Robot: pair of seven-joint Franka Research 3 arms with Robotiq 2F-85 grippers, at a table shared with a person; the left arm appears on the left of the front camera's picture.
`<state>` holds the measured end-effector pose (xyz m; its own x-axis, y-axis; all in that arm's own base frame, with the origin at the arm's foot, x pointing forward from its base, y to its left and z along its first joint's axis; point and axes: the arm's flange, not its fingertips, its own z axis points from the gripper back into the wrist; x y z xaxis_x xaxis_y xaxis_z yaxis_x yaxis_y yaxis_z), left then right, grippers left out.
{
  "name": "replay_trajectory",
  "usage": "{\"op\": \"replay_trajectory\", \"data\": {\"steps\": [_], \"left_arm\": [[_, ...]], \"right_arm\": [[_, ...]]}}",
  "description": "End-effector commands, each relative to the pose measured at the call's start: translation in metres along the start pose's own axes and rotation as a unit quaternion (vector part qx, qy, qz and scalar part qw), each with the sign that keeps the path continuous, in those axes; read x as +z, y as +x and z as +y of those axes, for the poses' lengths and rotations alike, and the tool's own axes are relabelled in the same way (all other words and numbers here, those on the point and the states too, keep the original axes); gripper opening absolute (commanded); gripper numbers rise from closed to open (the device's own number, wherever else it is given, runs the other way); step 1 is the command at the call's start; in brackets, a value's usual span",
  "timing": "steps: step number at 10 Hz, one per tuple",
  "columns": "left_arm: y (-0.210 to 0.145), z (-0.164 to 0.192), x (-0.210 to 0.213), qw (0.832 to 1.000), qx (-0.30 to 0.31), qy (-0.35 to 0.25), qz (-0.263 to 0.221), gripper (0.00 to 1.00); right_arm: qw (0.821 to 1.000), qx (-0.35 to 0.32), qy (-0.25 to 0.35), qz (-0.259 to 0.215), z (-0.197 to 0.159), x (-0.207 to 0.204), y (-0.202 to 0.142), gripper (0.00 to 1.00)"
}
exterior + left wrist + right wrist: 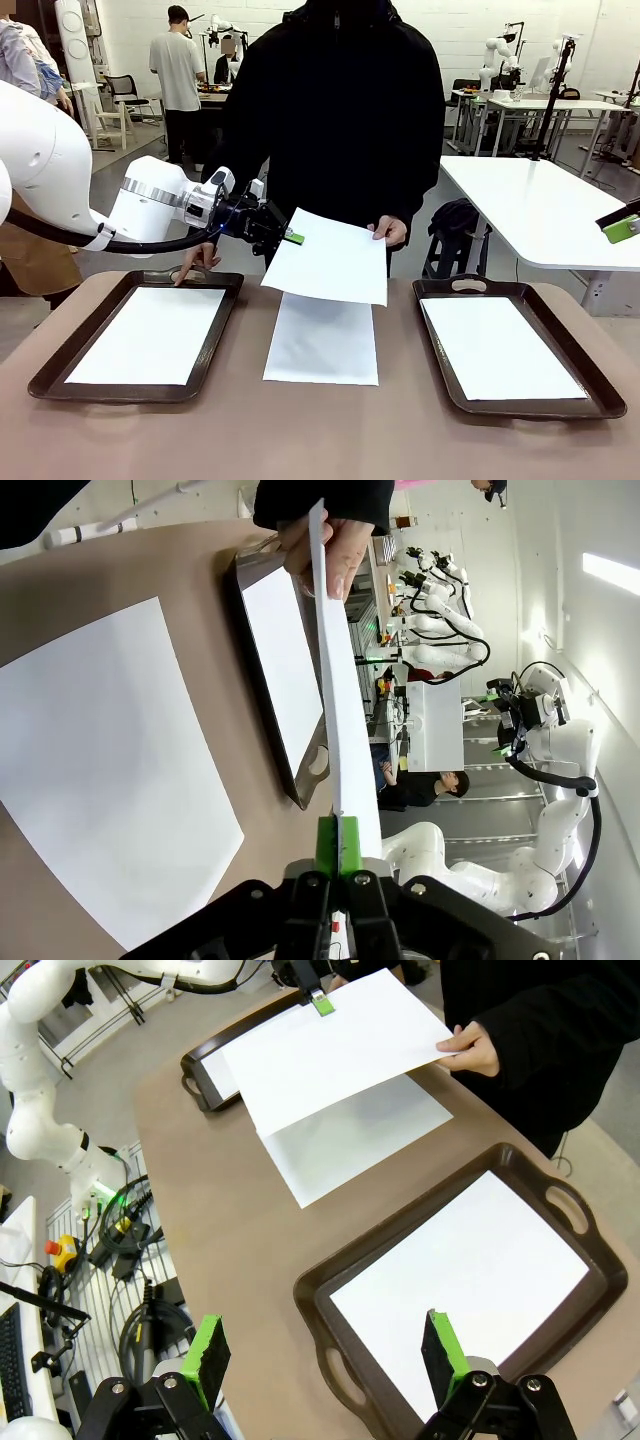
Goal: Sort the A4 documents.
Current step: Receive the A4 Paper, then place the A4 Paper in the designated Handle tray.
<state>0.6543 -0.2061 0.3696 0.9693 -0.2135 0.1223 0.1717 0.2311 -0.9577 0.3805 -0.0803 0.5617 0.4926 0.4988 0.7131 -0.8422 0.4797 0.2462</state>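
Note:
A white A4 sheet (330, 258) hangs in the air over the table's middle. My left gripper (293, 238) is shut on its left edge, and a person's hand (390, 231) holds its right corner. In the left wrist view the sheet (340, 710) stands edge-on between my left gripper's (336, 842) green pads. Beneath it a second sheet (322, 340) lies flat on the table. My right gripper (324, 1338) is open and empty, high above the right tray (310, 1295), which holds a sheet (470, 1280).
The dark brown left tray (60, 365) holds a sheet (150, 335); the person's other hand (195, 265) rests at its far handle. The right tray (440, 350) carries a sheet (500, 348). The person stands at the far edge. White tables stand behind.

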Motion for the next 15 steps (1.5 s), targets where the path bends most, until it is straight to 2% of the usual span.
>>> {"op": "replay_trajectory", "data": {"steps": [1, 9, 11, 12, 13, 15], "left_arm": [[0.000, 0.000, -0.001, 1.000, 0.000, 0.001, -0.001, 0.00], [0.000, 0.000, 0.000, 1.000, 0.000, 0.000, 0.000, 0.01], [-0.010, -0.024, 0.021, 0.992, -0.073, 0.087, 0.055, 0.01], [-0.020, -0.041, 0.042, 0.986, -0.088, 0.114, 0.090, 0.01], [-0.031, -0.054, 0.065, 0.985, -0.088, 0.115, 0.092, 0.01], [-0.054, -0.060, 0.097, 0.985, -0.043, 0.140, 0.087, 0.01]], "right_arm": [[1.000, 0.000, 0.000, 0.000, 0.000, -0.001, -0.001, 1.00], [1.000, 0.000, 0.000, 0.000, 0.000, -0.001, -0.001, 1.00], [1.000, 0.000, 0.000, 0.000, 0.000, -0.001, -0.001, 1.00], [1.000, 0.000, 0.000, 0.000, 0.000, -0.001, -0.001, 1.00], [1.000, 0.000, 0.000, 0.000, 0.000, -0.001, -0.001, 1.00], [1.000, 0.000, 0.000, 0.000, 0.000, -0.001, -0.001, 1.00]]}}
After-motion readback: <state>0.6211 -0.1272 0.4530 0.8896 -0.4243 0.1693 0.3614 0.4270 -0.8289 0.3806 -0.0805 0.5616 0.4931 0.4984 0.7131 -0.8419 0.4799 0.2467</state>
